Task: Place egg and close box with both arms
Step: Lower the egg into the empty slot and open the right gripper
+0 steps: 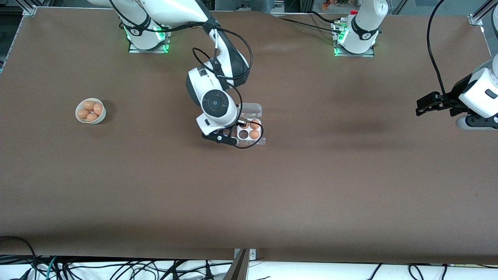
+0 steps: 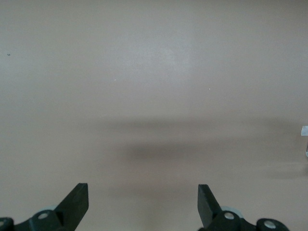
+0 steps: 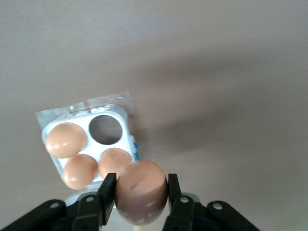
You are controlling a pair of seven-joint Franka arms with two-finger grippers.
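Observation:
My right gripper is shut on an orange-brown egg and holds it over the box at the table's middle. In the right wrist view the gripper clamps the egg between both fingers, above the edge of the box. The box holds three eggs and has one empty cell. Its clear lid lies open toward the robots' bases. My left gripper is open and empty over bare table at the left arm's end; its wrist view shows table and a bit of something pale at the right edge.
A round white bowl with several more eggs stands toward the right arm's end of the table. Black cables hang along the table edge nearest the front camera.

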